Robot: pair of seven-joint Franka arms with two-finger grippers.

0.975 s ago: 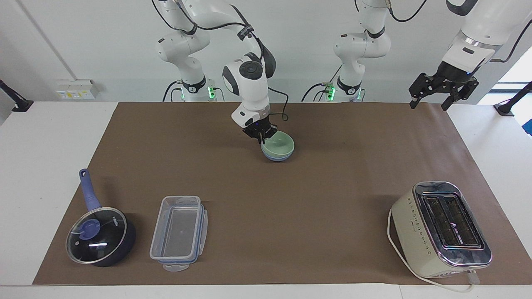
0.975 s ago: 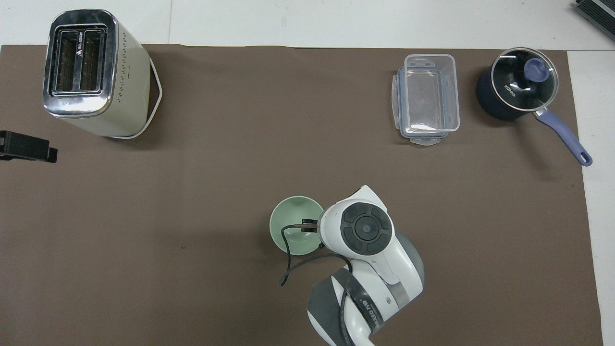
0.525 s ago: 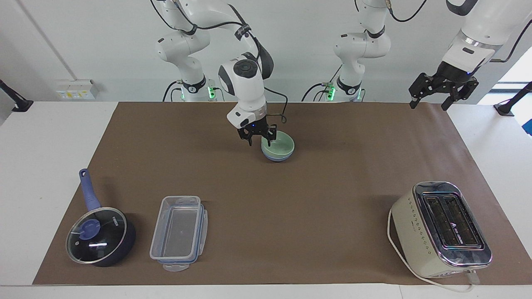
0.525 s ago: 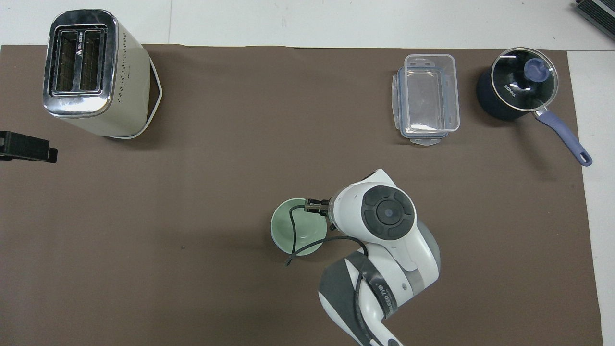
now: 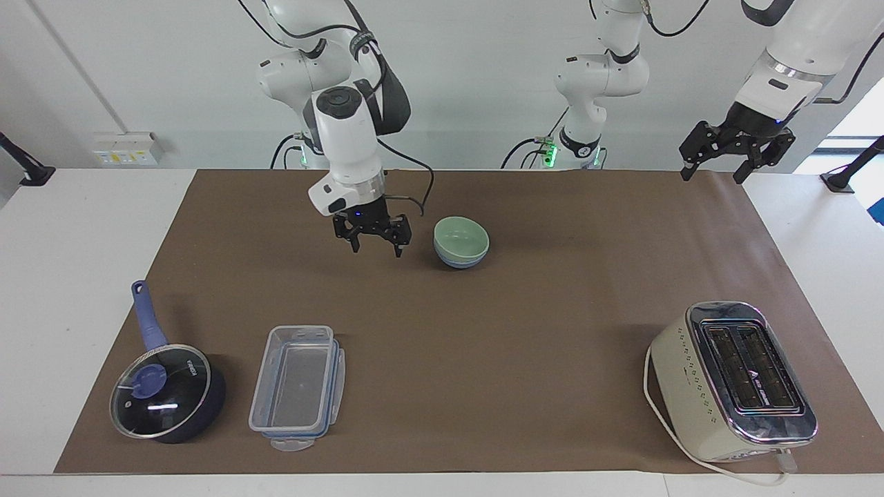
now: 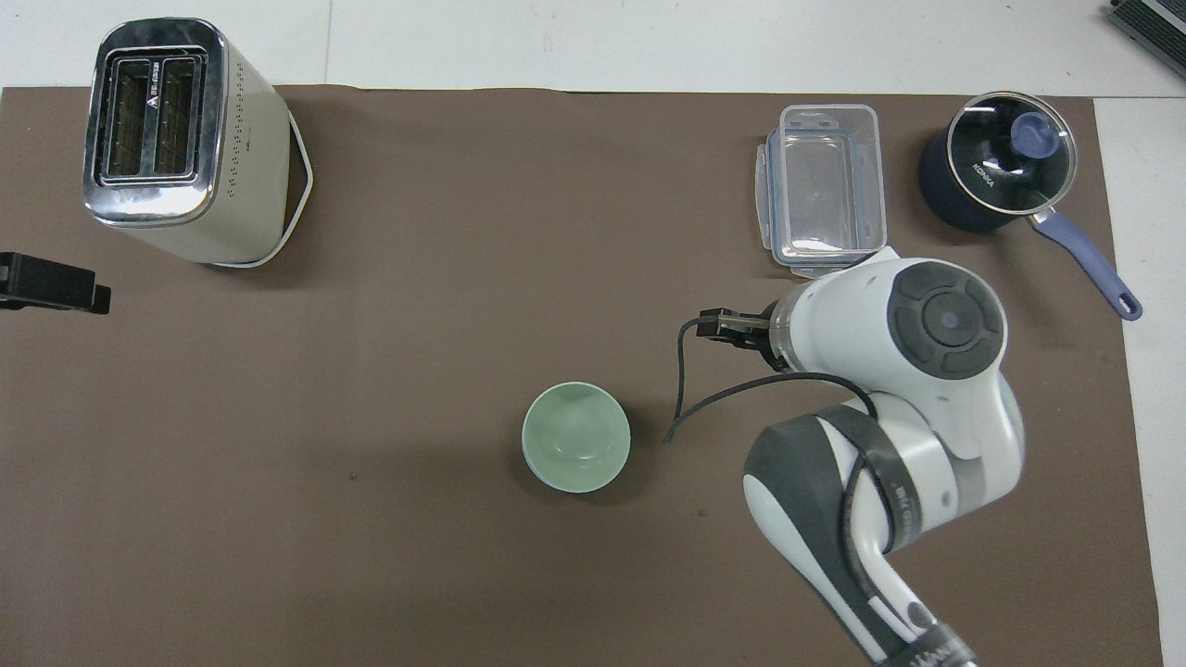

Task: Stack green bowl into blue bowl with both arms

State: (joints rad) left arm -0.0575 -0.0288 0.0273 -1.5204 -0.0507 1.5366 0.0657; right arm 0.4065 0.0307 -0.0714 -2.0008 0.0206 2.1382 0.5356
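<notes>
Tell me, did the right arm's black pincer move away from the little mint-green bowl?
Yes. The right pincer left the pale mint-green bowl, swinging toward the right arm's end of the table; it's open, empty.

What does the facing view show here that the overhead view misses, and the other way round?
Only the facing view shows the blue bowl under the green bowl; both views show the open hands: the right hand raised beside the stack, the left hand waiting over the table's end. Only the overhead view shows the green bowl's whole inside. Both show the toaster, the clear container and the saucepan.
</notes>
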